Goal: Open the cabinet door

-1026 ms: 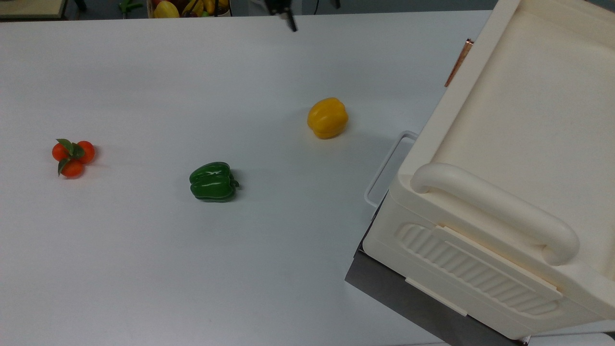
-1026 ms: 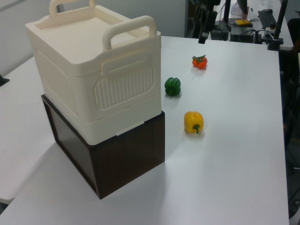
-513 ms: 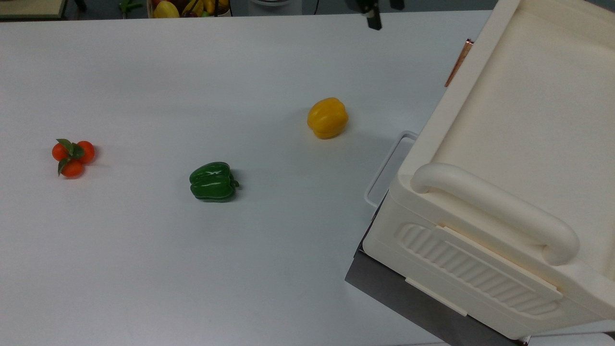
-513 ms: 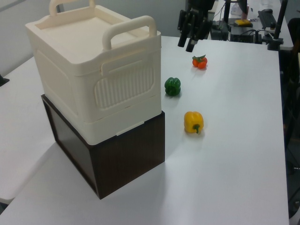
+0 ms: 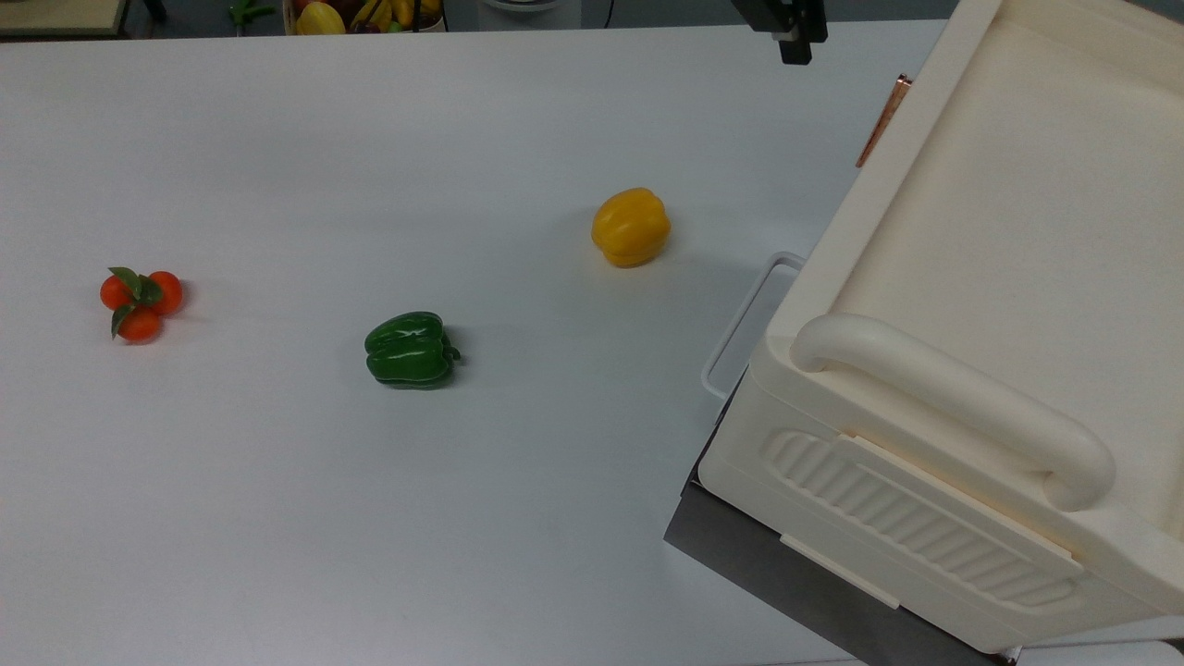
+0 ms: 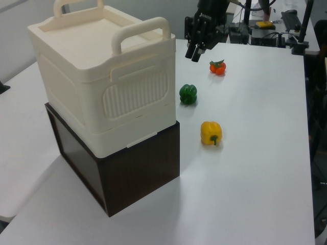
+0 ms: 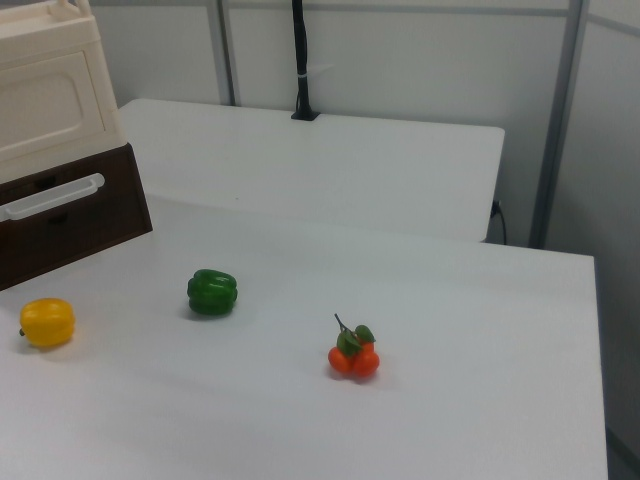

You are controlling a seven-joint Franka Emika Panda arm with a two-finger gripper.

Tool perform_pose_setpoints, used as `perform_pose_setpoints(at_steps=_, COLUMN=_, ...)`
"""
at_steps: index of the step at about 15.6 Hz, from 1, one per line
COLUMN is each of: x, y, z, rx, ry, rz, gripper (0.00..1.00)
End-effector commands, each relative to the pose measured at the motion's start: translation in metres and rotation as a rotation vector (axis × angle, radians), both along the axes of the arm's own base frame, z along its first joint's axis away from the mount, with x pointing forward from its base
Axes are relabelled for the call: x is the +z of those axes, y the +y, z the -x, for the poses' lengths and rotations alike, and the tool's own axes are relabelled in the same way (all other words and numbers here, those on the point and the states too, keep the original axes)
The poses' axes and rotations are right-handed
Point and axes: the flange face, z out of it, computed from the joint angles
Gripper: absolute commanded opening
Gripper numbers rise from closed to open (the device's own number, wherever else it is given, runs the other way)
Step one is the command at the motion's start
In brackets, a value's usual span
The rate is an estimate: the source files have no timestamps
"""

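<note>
On top of a dark brown wooden cabinet [image 6: 138,168] sat the big cream plastic storage box with its two thick rounded handle bars [image 6: 140,31]. The cabinet door [image 7: 42,102], a flat dark brown panel, faced the open tabletop in the right view, at the right view's far left. In the top view you could catch a narrow copper-coloured strip [image 5: 883,118] poking out along the storage box's upper edge. The door looked closed, flush with the body.

The black two-finger gripper [image 6: 194,52] hung in the air just off the storage box's corner in the left view, pointing down at a slant, not touching anything. Its fingers looked slightly parted to me, with nothing between them. In the top view it showed at the top edge [image 5: 794,46], near the copper strip but clearly apart from it.

On the white table [image 5: 277,518] were a yellow bell pepper [image 5: 631,227], a green bell pepper [image 5: 411,349] and a little cluster of orange tomatoes with leaves [image 5: 140,301], all well apart from each other. A pale door handle [image 7: 50,196] was on the brown cabinet's front.
</note>
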Motion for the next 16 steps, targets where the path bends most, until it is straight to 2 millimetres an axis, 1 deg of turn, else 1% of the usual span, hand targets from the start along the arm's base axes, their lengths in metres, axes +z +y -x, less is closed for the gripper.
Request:
perform_pose_setpoints(at_steps=1, x=-0.003, y=0.015, z=-0.01, rx=0.031, ry=-0.062, rz=-0.047, gripper=0.27)
perform_pose_setpoints(at_steps=7, x=-0.01, y=0.037, z=-0.016, rx=0.033, ry=-0.114, rz=-0.094, gripper=0.27)
perform_pose_setpoints(at_steps=8, x=-0.012, y=0.044, z=-0.014, rx=0.04, ry=-0.116, rz=-0.099, gripper=0.27)
perform_pose_setpoints(at_steps=12, x=-0.018, y=0.046, z=-0.022, rx=0.025, ry=-0.14, rz=-0.116, gripper=0.27)
perform_pose_setpoints(at_steps=14, x=-0.017, y=0.049, z=-0.022, rx=0.025, ry=-0.159, rz=-0.123, gripper=0.25)
perform_pose_setpoints(at_steps=15, x=-0.016, y=0.049, z=-0.022, rx=0.025, ry=-0.166, rz=-0.123, gripper=0.24)
perform_pose_setpoints(at_steps=16, x=-0.016, y=0.049, z=-0.022, rx=0.029, ry=-0.169, rz=-0.121, gripper=0.19)
